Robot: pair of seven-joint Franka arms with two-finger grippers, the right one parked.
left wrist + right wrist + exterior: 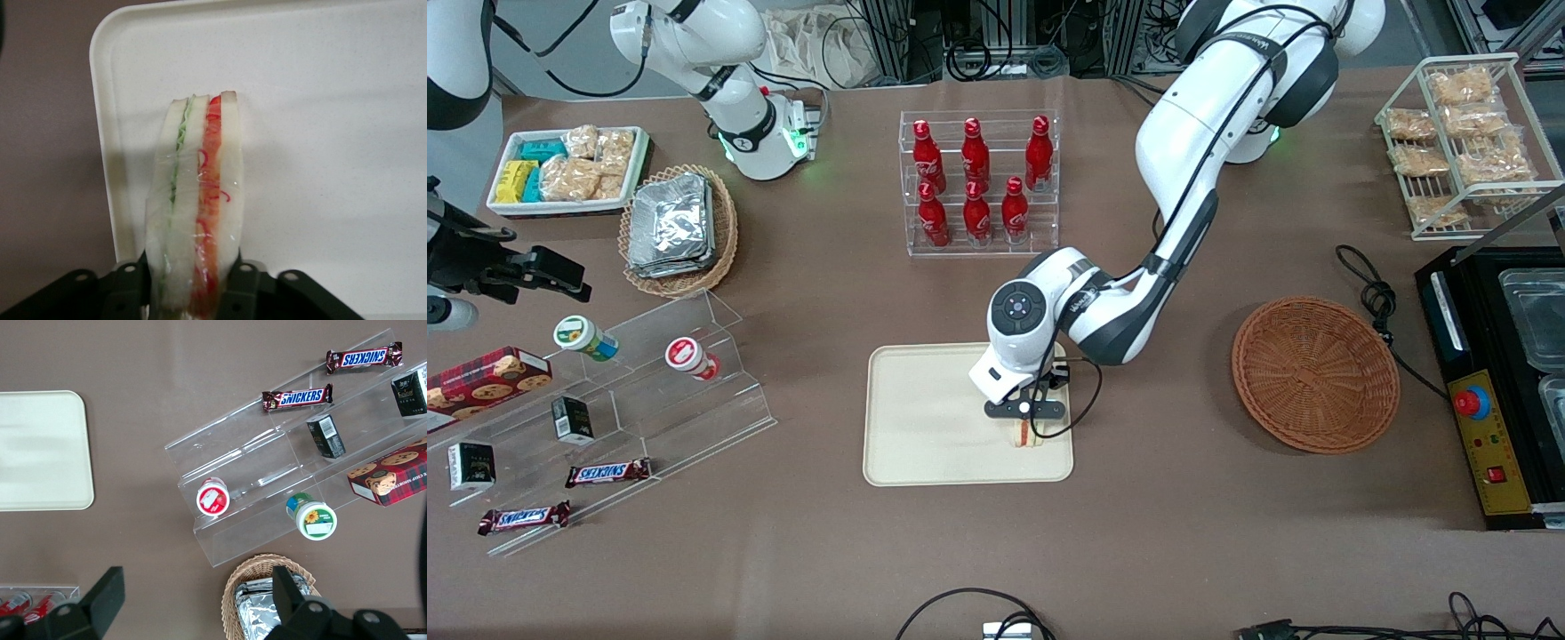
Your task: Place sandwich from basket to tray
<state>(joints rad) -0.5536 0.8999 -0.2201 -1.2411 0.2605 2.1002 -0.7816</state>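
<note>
Toward the parked arm's end of the table: a clear acrylic stepped stand [640, 391] with two small lidded cups, two dark cartons, and two Snickers bars [607, 473] on its lower steps.

Mid-table: the tray [925, 427], cream, rimmed, lying flat, nearer to the front camera than the rack of red bottles [978, 182].

The gripper [1025, 425] hangs low over the tray, at the part nearest the working arm's end. Fingers [243, 283] closed on the sandwich [197, 213], one pressing each bread face. Sandwich stands on edge, green filling in one layer, red in the other, clear wrap around it. Contact with the tray floor: cannot tell.

Toward the working arm's end: the basket [1316, 373], round brown wicker, well apart from the tray, nothing in it.
</note>
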